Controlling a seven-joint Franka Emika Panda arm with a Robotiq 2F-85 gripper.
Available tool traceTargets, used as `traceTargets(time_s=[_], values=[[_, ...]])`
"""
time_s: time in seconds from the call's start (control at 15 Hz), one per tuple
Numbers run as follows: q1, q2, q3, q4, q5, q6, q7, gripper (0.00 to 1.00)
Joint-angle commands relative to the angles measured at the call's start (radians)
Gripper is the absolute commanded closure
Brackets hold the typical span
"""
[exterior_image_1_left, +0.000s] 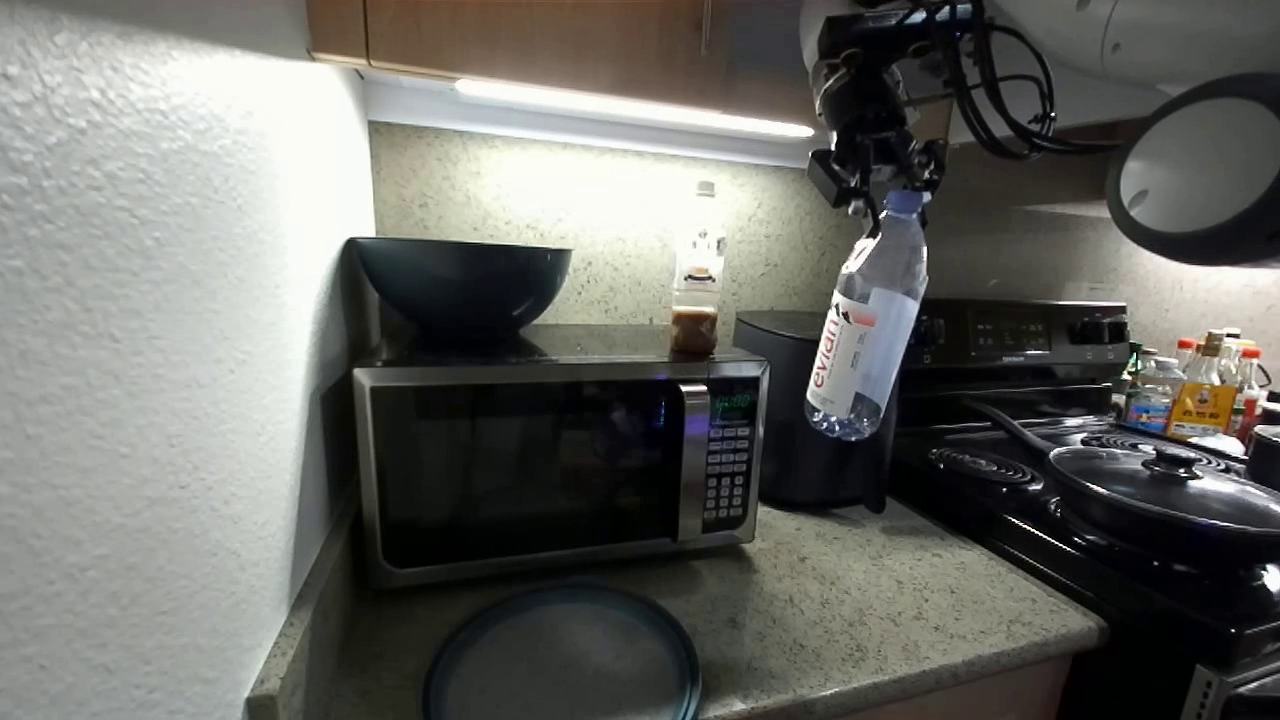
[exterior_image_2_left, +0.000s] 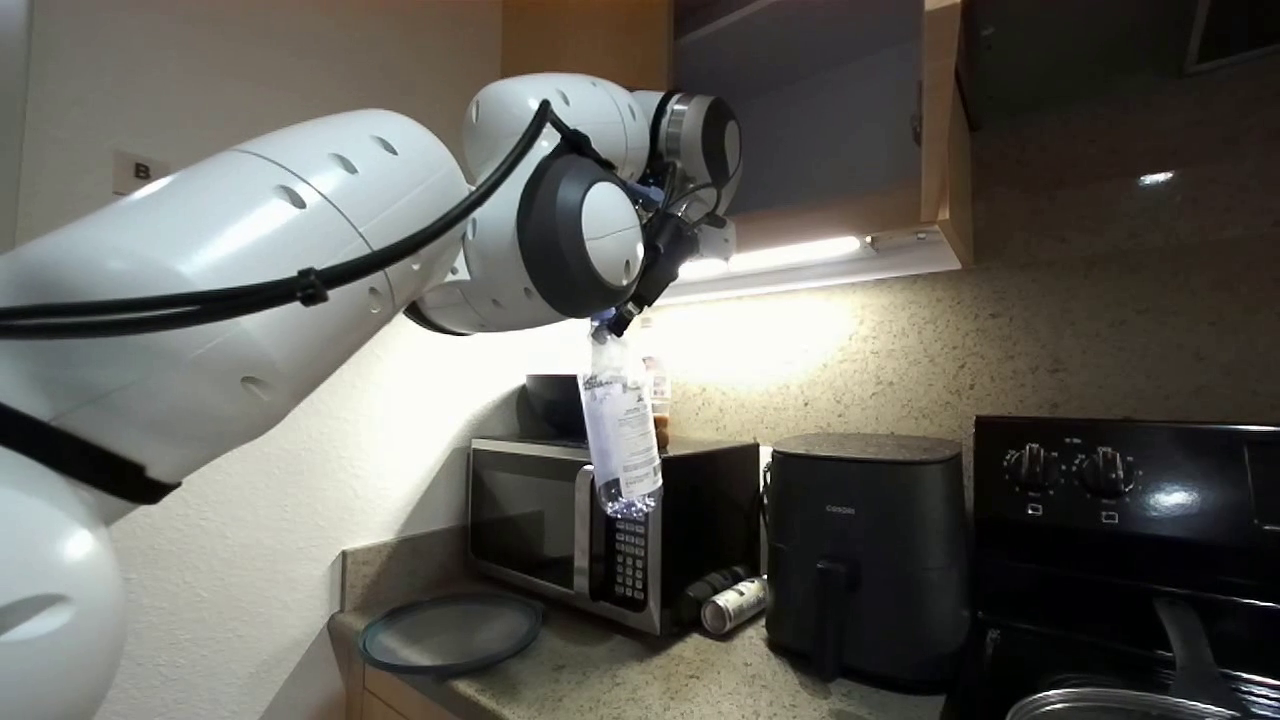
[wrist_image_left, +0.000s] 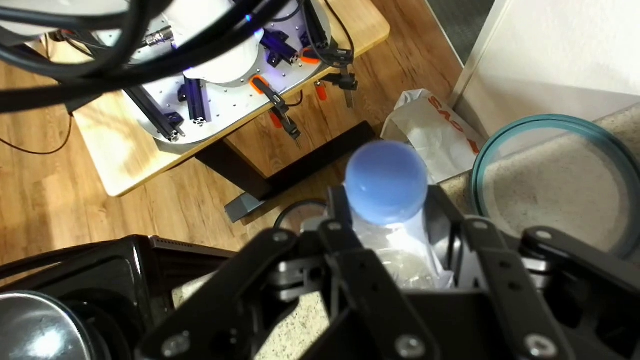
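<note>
Up there the gripper has a clear water bottle clamped by the neck, hanging aslant in midair, higher than the counter and near the microwave.

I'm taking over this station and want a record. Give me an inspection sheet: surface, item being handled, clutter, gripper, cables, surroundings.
Surface: speckled countertop, with a round, teal-rimmed disc lying on it.
Item handled: Evian bottle, blue cap on, hanging tilted in the air; how much is inside is unclear.
Clutter: dark bowl and a bottle with brown contents on the microwave; a can lying beside it.
Gripper: closed on the Evian bottle at its capped end.
Cables: black cables along the arm, looping near its end.
Surroundings: black air fryer; stove with a lidded pan on it.
</note>
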Motion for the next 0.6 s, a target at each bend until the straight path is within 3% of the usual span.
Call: traceTargets(time_s=[0.0,0.2,0.53], values=[[0.000,-0.002,0.000,0.001,0.000,0.000,0.000,0.84],[-0.011,0.032,0.030,-0.017,0.066,0.000,0.030,0.84],[-0.060,0.087,0.070,-0.044,0.268,0.010,0.179,0.84]])
